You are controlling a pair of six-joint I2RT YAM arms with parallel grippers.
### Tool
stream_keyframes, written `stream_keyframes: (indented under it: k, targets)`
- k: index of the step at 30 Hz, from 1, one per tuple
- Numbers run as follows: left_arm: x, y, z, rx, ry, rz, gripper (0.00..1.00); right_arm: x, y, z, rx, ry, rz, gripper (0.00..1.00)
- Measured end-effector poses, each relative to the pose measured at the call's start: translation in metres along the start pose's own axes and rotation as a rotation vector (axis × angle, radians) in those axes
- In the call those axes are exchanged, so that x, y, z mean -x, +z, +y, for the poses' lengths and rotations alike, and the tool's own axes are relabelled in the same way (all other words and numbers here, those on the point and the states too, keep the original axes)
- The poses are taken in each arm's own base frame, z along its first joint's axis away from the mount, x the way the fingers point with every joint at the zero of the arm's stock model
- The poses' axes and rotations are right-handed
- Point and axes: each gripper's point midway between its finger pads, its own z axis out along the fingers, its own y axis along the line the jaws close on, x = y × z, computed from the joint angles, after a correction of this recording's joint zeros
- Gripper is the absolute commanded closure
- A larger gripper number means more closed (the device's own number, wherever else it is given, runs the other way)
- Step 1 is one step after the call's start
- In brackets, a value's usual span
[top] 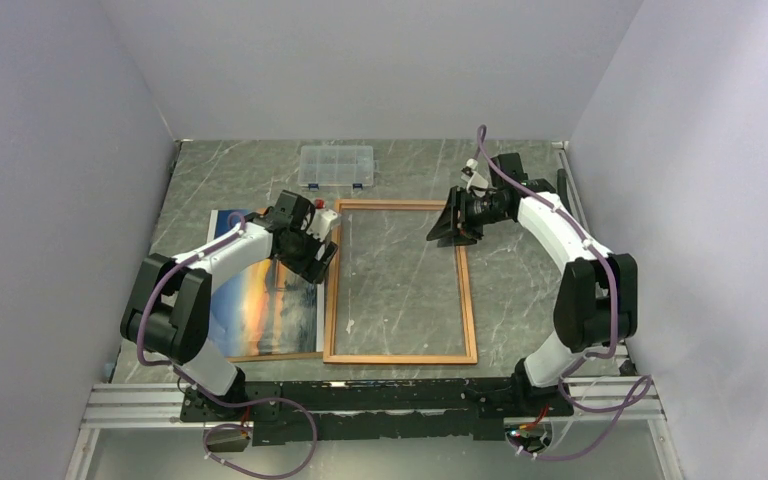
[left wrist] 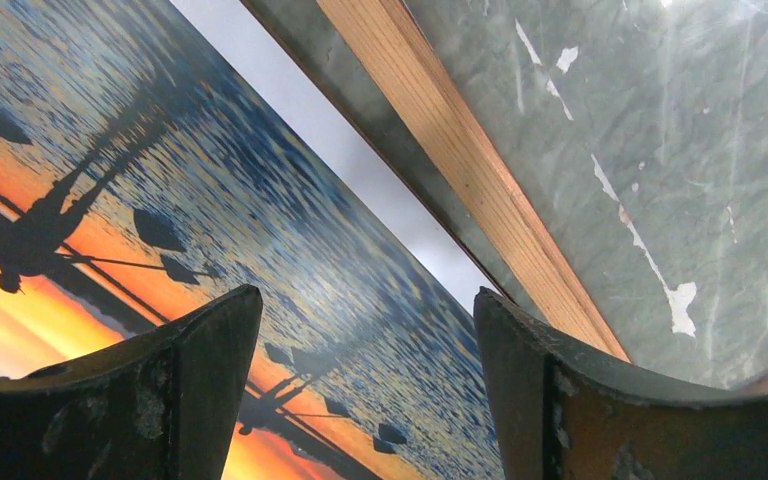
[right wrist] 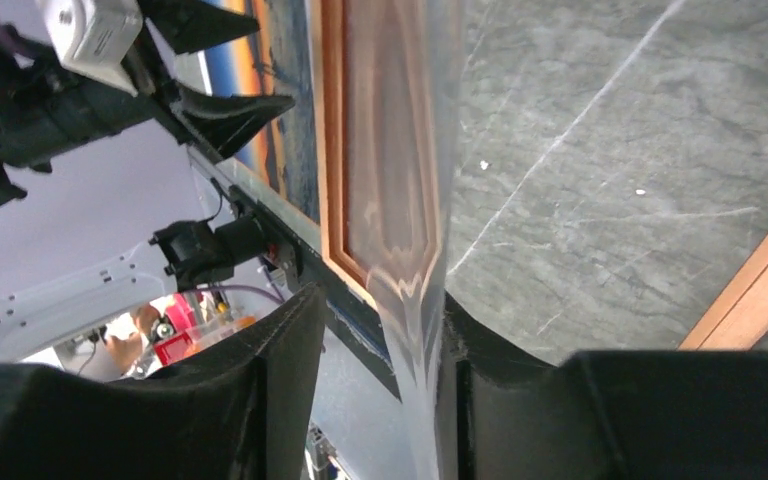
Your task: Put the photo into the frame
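Lying face up on the left of the table [top: 400,180], the photo [top: 265,310] rests on a brown board [top: 270,356], just beside the frame [top: 400,358], which lies flat at centre. Left arm: elbow folded back near its base, forearm reaching forward and right, wrist pitched down. Left gripper [left wrist: 365,310] hovers over the photo's right edge and the frame's left rail, jaws spread wide, holding nothing. Right arm: elbow high, forearm angled forward and left to the frame's far right corner. Right gripper [right wrist: 382,310] jaws parted, the clear pane [right wrist: 400,180] edge in the gap, against one finger.
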Motion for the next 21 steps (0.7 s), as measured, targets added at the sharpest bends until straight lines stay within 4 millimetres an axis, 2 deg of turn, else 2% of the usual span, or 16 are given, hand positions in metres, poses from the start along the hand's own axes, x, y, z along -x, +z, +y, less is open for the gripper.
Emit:
stream_keyframes:
  k: [3, 8, 18, 21]
  targets:
    - [0.003, 0.002, 0.001, 0.004, 0.002, -0.015, 0.17, -0.006, -0.004, 0.007, 0.027, -0.006, -0.003, 0.46]
    - [-0.004, 0.005, 0.0, 0.002, -0.007, -0.007, 0.18, -0.019, -0.008, 0.007, 0.031, -0.001, -0.006, 0.46]
    - [-0.003, 0.005, -0.001, 0.002, -0.018, -0.008, 0.19, -0.027, -0.027, 0.019, 0.026, -0.034, -0.068, 0.53]
    - [-0.003, 0.005, -0.001, 0.002, -0.022, -0.008, 0.19, -0.033, -0.03, 0.019, 0.025, -0.033, -0.075, 0.59]
